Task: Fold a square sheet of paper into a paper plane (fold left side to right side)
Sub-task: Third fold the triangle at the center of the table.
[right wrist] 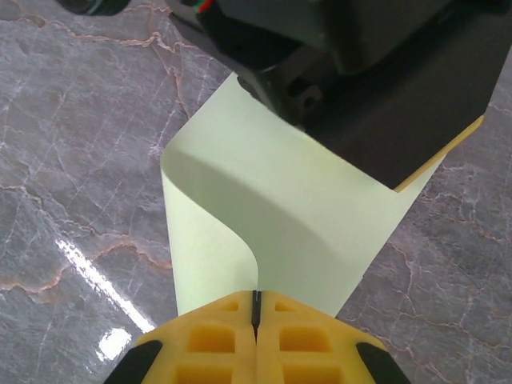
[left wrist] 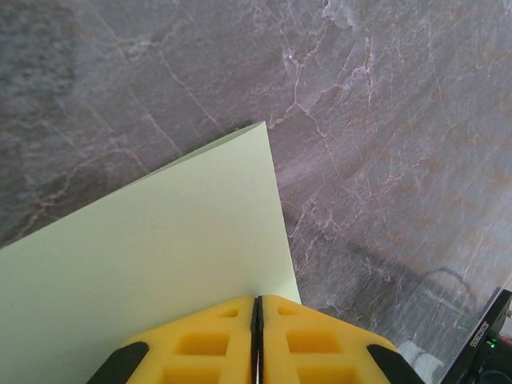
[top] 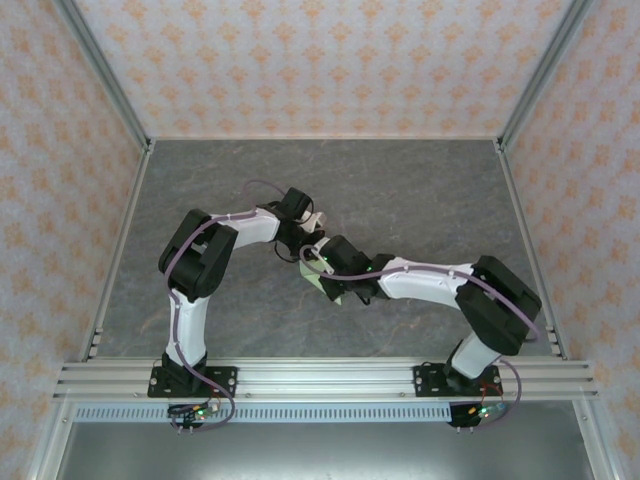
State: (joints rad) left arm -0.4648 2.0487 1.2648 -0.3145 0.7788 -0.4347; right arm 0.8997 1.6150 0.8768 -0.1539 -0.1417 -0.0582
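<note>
The pale-green sheet of paper (top: 322, 283) lies on the table between both arms, mostly hidden under them in the top view. My left gripper (left wrist: 257, 298) is slightly open at one edge of the sheet (left wrist: 144, 264), near its corner. My right gripper (right wrist: 256, 293) is shut on another edge, where the sheet (right wrist: 304, 216) curls over in a soft bend. The left arm's black wrist (right wrist: 376, 72) hangs over the paper's far end in the right wrist view.
The grey marble table (top: 400, 190) stretches around the arms, walled by patterned panels with metal posts (top: 110, 80). An aluminium rail (top: 320, 378) runs along the near edge. The right arm's black body (left wrist: 480, 344) shows at the corner of the left wrist view.
</note>
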